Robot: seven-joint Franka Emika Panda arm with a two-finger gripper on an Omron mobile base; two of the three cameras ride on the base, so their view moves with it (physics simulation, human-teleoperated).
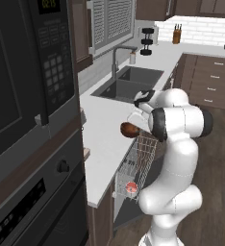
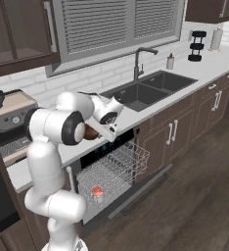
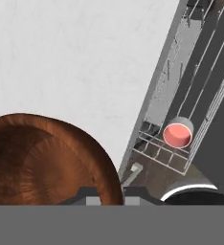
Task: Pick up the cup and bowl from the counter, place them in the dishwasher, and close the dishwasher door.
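Gripper [image 3: 110,194] pinched on bowl [image 1: 129,129] rim, bowl over counter [image 1: 105,129] edge near dishwasher [image 2: 111,174]. Cup [image 3: 177,135] upright in pulled-out wire rack [image 2: 117,171]. Dishwasher door [image 2: 141,188] down, open.

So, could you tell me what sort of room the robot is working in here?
A home kitchen, rendered in simulation. A white counter carries a dark double sink with a tall faucet, and beneath it an open dishwasher has its wire rack pulled out, a cup standing in it.

Dark wood floor [image 2: 204,196], white tiled wall [image 2: 111,73], shuttered window [image 2: 116,22]
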